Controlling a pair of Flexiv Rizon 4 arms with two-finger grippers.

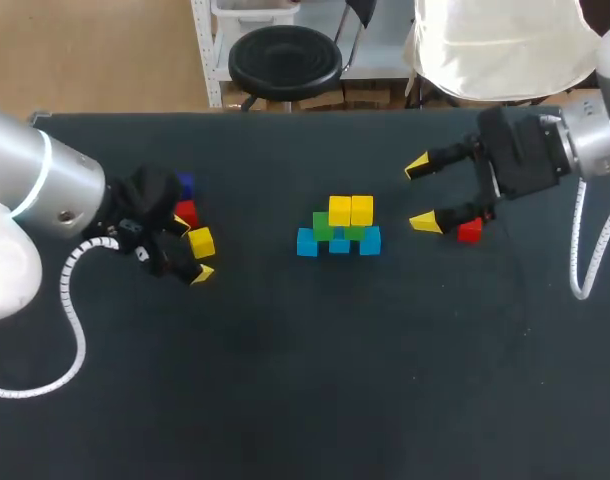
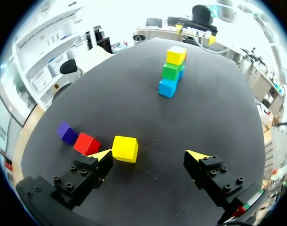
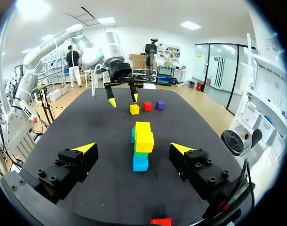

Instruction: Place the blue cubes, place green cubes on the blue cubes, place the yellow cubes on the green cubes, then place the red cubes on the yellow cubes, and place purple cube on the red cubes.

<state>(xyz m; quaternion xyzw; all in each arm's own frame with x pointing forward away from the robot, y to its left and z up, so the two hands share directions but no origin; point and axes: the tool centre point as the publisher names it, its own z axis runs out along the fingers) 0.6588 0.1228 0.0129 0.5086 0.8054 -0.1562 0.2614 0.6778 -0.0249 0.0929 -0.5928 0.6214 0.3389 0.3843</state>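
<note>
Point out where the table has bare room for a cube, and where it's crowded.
Free: the table's whole robot-side half, short of the cube stack; also the strip between the stack and the yellow cube. Crowded: at the left pincer, where yellow cube, red cube and purple cube cluster, and at the right pincer, close to a second red cube.

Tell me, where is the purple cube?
In the head view the purple cube sits at the table's left, right beside a red cube, close to the left gripper.
</note>
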